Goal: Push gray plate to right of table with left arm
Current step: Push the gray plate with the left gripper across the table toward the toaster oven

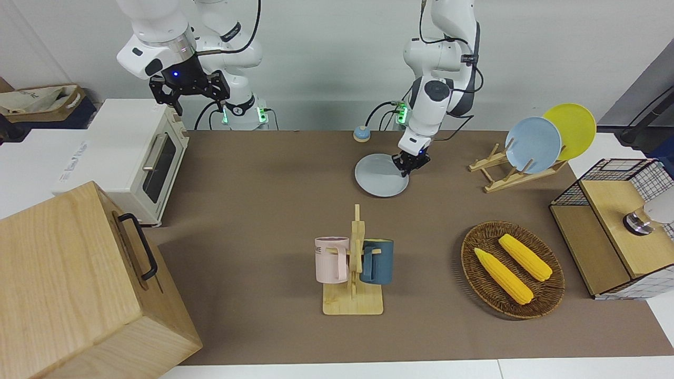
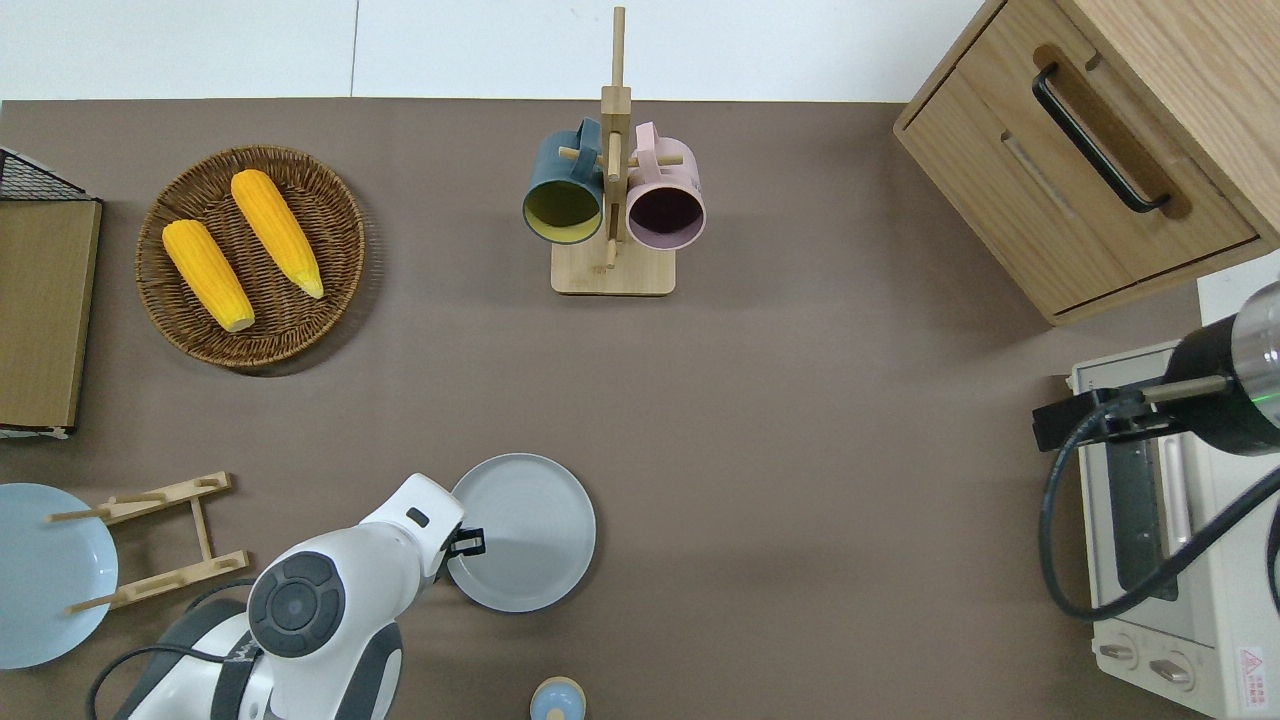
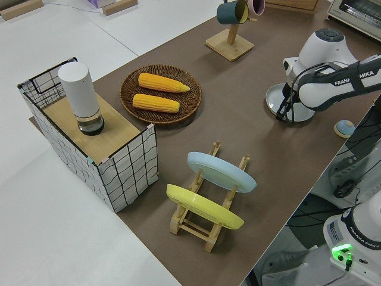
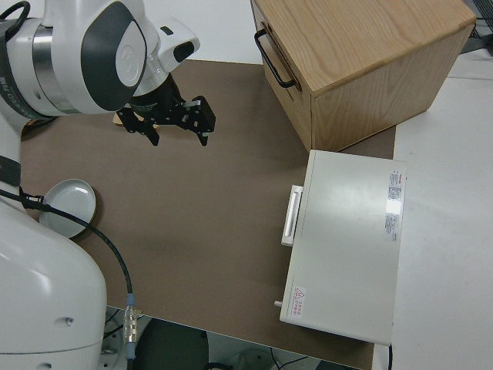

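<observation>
On the matte brown table (image 2: pixel 800 450), left jaws (image 2: pixel 468 542), state unclear, touch round gray plate (image 2: pixel 525 530)

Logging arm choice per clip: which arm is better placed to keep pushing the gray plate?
Left. The left gripper is at the gray plate rim on the left arm's end; the right arm is parked.

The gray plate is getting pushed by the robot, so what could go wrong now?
1. The left pincer presses only on the edge of the gray plate at the left arm's end, so the plate might spin or slip away instead of sliding straight.
2. A small blue bell sits nearer to the robots than the plate; a crooked push could bump it.
3. The table is long, so the arm may run out of reach.
</observation>
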You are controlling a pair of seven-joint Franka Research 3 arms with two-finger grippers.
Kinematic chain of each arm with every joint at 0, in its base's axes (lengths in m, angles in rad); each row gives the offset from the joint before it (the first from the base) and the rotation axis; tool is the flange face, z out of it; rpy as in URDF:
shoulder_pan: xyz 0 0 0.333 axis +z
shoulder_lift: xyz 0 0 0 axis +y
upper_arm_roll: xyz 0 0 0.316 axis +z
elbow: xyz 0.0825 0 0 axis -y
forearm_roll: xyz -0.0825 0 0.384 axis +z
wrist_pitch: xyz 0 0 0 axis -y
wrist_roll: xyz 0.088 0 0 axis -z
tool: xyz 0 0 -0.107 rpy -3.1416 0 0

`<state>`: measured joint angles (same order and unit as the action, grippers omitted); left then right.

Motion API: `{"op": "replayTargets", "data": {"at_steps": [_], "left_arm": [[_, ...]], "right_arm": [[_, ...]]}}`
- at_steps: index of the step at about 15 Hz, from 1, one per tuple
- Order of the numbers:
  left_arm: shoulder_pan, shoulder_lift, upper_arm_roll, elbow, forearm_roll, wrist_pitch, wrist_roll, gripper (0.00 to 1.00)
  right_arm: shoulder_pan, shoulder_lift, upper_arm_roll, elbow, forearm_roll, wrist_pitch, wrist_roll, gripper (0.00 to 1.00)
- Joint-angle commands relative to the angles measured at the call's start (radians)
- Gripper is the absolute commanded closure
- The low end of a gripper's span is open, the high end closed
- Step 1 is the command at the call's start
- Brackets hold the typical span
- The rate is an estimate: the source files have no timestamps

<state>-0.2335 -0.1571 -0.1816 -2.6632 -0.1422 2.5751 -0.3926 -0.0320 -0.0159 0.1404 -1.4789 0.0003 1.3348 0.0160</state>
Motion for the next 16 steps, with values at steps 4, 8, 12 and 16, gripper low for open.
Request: {"op": "replayTargets", "data": {"at_steps": [4,8,12,16], "left_arm": [[-0.158,0.186,-0.009,0.103,-0.014,0.06,-0.169,1.0],[-0.204,0.221,-0.015,0.161,-0.014,0.051,-0.224,1.0],[-0.254,0.269,-0.019,0.219,-0.013,0.05,-0.287,1.0],[-0.289,0.306,-0.019,0.279,-0.013,0.042,-0.321,1.0]], "right_arm": [[-0.019,-0.002,0.016,0.009,0.004,-0.016,0.013,0.017],[-0.02,-0.002,0.016,0.009,0.004,-0.016,0.012,0.017],[-0.02,-0.002,0.016,0.009,0.004,-0.016,0.013,0.017],[-0.019,-0.002,0.016,0.009,0.004,-0.016,0.013,0.017]]}}
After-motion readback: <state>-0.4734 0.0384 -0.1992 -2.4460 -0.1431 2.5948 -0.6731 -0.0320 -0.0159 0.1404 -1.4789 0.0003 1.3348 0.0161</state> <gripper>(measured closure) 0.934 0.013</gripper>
